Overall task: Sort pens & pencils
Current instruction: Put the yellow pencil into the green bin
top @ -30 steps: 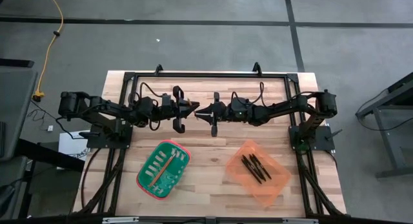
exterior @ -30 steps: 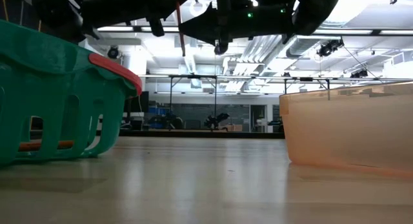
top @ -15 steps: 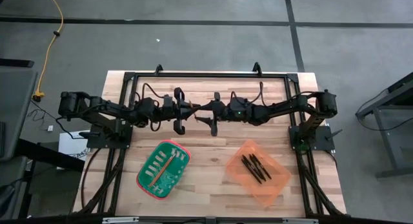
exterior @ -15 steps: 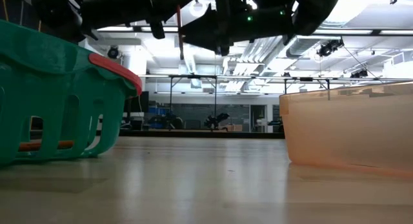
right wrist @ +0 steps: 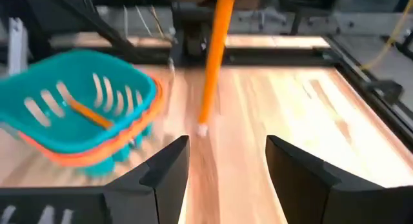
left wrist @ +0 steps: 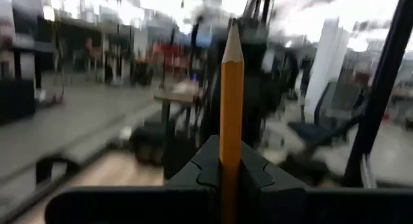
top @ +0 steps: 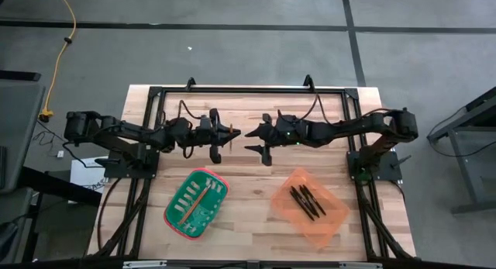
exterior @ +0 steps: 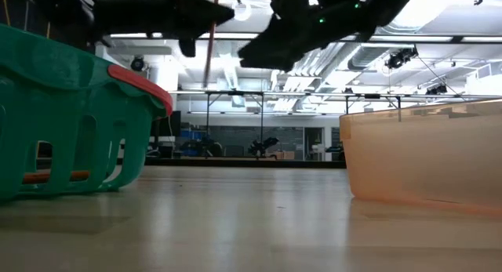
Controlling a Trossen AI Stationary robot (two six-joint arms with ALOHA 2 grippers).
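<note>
Holding one pencil (left wrist: 231, 114) clenched between its fingers, your left gripper (top: 225, 135) hangs above the table's (top: 248, 193) middle, toward the far side. The pencil stands roughly upright in the grip, point up in the left wrist view, lower end hanging free below the jaws.

Right gripper (top: 252, 134): released, fingers (right wrist: 165, 169) spread with nothing between them, just right of the left gripper and facing it. The pencil hangs in front of it, apart from both fingers.

Green basket (top: 172, 215): near-left on the table, nearer than the left gripper and a little to its left. At least one pencil (top: 194, 205) lies inside, long axis running near-left to far-right; how many more are there cannot be told.

Orange bin (top: 332, 226): near-right on the table. Three pens (top: 307, 201) lie in it side by side.

Relation that matters: the held pencil belongs in the basket, which lies toward you and leftward from the left gripper. Your left arm is the nearer one, and it already has the pencil. Judged from this, the pens are sorted and this pencil is among the last to go.
</note>
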